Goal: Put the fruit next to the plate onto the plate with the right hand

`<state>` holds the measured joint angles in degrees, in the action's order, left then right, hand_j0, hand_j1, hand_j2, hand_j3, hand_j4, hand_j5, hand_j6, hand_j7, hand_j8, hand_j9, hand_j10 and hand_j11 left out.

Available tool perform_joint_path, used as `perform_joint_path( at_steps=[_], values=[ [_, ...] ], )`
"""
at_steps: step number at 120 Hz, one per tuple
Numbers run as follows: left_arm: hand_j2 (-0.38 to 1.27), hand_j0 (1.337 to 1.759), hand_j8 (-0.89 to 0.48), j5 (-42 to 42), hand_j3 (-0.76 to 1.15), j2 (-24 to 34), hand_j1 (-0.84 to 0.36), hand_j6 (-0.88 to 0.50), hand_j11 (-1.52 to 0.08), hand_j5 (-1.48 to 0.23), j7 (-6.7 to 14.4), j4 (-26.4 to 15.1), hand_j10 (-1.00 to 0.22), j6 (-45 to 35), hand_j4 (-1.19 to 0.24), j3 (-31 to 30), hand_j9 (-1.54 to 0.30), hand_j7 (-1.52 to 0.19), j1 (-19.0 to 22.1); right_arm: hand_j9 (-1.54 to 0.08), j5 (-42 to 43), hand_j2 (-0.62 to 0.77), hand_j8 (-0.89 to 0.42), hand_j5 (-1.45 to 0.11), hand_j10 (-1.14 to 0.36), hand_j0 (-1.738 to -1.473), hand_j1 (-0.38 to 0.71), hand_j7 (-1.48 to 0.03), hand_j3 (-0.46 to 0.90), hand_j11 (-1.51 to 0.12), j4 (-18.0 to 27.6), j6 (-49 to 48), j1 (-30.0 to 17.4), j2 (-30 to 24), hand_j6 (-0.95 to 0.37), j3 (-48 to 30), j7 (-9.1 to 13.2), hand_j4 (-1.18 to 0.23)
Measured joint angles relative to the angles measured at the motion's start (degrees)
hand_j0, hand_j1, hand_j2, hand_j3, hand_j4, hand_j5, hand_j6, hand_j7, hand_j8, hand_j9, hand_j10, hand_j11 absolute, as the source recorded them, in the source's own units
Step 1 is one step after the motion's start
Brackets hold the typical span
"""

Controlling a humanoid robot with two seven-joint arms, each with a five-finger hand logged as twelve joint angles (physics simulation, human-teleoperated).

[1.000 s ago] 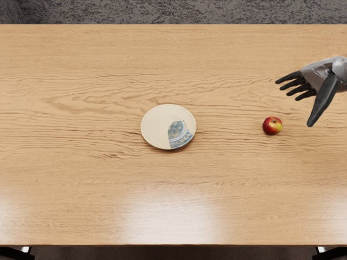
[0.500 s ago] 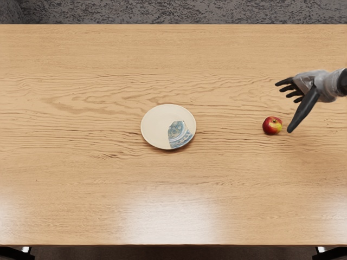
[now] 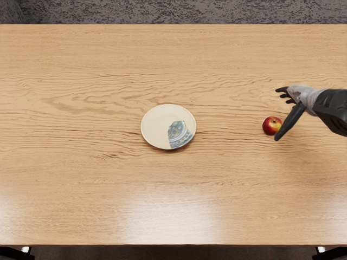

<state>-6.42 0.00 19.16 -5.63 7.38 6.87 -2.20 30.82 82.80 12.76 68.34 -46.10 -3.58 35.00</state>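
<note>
Grey and black, the right hand [image 3: 297,99] reaches in from the right edge of the worktop [image 3: 108,179]. Its fingers [image 3: 286,122] are spread wide and hold nothing. One long finger slants down and to the left, and its tip is just beside the red apple [image 3: 272,125]. I cannot tell if it touches. The apple sits on the wood, well apart from the plate [image 3: 154,124] near the middle. Only plain wood lies between them. Both long edges of the worktop are well away from the apple.
</note>
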Motion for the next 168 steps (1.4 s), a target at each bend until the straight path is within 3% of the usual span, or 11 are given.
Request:
perform_joint_path(
  at_steps=[36, 101, 168],
  values=[
    [0.05, 1.658, -0.23, 0.0, 0.0, 0.0, 0.08, -0.23, -0.3, -0.3, 0.0, 0.01, -0.23, 0.0, -0.23, 0.0, -0.3, -0.3, 0.0, -0.08, 3.15, -0.01, -0.06, -0.08, -0.06, -1.658, -0.28, -0.08, 0.0, -0.08, 1.76, 6.43, -3.19, 2.7, -0.06, -0.01, 0.0, -0.06],
    [0.05, 1.658, -0.23, 0.0, 0.0, 0.0, 0.07, -0.23, -0.3, -0.3, 0.0, 0.0, -0.23, 0.0, -0.23, 0.0, -0.3, -0.3, 0.0, -0.38, 3.5, -0.06, -0.27, -0.38, -0.29, -1.658, 0.0, -0.38, 0.0, -0.38, 2.63, 7.71, -4.94, 1.9, -0.29, -0.62, 0.0, -0.29],
    [0.05, 1.658, -0.23, 0.0, 0.0, 0.0, 0.08, -0.23, -0.3, -0.3, 0.0, 0.0, -0.23, 0.0, -0.23, 0.0, -0.3, -0.3, 0.0, -0.47, 6.23, -0.07, -0.36, -0.47, -0.36, -1.658, 0.08, -0.47, 0.0, -0.47, 1.94, 16.33, -7.67, 4.23, -0.37, -0.51, 0.0, -0.36]
  ],
)
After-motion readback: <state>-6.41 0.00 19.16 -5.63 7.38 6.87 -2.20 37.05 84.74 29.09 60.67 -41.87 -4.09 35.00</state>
